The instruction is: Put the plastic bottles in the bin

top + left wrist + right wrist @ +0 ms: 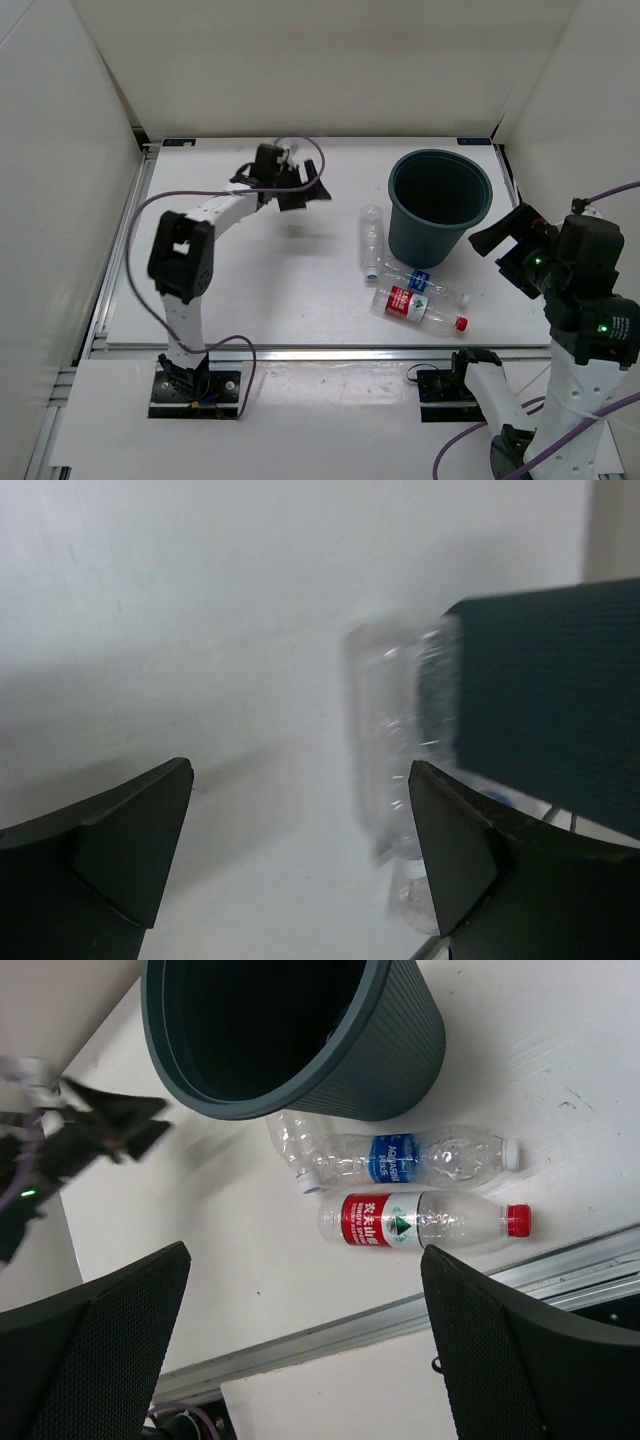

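I count three bottles lying on the counter (250,300) just beside the bin (430,240), the clear bottle (371,238), blue bottle (418,281) and red bottle (418,307), so most work is left, while my left tool (300,768) and right tool (305,1252) are spread and empty.

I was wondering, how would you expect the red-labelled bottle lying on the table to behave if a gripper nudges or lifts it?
The red-labelled bottle is round and lies on its side, so a sideways nudge would probably roll it. It looks clear and empty, so it is likely light. Its thin walls may dent under a firm squeeze.
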